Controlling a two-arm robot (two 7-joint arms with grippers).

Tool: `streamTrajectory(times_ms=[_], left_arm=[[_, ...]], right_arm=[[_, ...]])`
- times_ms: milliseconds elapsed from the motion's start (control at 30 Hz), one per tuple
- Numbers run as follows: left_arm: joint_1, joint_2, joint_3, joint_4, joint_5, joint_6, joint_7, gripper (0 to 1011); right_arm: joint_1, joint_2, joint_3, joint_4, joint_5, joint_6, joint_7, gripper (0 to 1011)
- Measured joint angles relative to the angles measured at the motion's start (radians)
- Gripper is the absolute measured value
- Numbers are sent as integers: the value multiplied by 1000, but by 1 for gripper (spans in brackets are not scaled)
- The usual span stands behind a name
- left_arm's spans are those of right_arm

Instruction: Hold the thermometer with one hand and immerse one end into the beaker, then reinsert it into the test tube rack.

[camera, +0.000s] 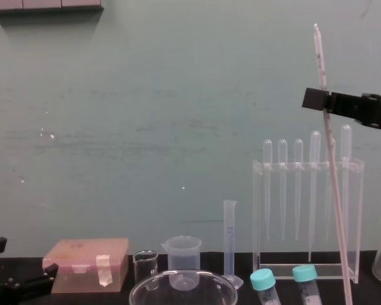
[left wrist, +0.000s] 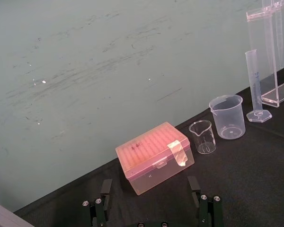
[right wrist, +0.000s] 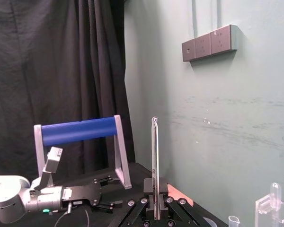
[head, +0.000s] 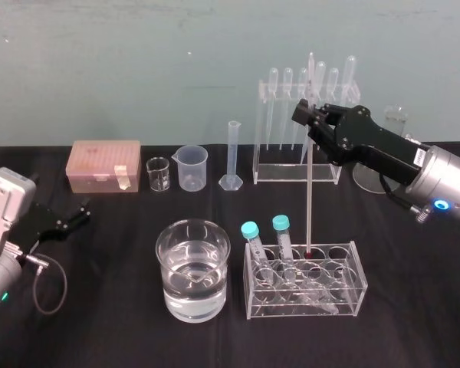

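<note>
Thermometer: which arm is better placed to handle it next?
Right. The right gripper is shut on the thermometer, while the open left gripper sits far off to the left, past the beaker.

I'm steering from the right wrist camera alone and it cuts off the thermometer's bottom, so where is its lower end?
Observer: Head view: the right gripper holds the thermometer, red tip at the back row of the low test tube rack; in or above a hole, unclear.
Operator: Where's the beaker?
Observer: The beaker, part full of clear liquid, stands just left of that rack.
Operator: Is it plumb?
Observer: Chest view: it slants, top toward the left.
</note>
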State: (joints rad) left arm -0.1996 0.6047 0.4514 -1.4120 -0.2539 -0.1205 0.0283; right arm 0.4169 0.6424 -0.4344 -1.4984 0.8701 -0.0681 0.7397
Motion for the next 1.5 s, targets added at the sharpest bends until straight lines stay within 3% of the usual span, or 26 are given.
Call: streamTrajectory(times_ms=[300, 567, 1000, 1500], left_arm=[[0, 0, 0, 0, 0, 0, 0, 1008], [0, 0, 0, 0, 0, 0, 0, 1008], [0, 0, 0, 0, 0, 0, 0, 1008], [0, 0, 0, 0, 0, 0, 0, 1008]], right_arm=[[-22, -7, 19, 7, -8, -3, -6, 57], [-35, -18, 15, 42, -46, -31, 13, 57], [-36, -55, 14, 93, -55, -51, 47, 57], [-35, -72, 4, 113, -95, -63, 49, 57]])
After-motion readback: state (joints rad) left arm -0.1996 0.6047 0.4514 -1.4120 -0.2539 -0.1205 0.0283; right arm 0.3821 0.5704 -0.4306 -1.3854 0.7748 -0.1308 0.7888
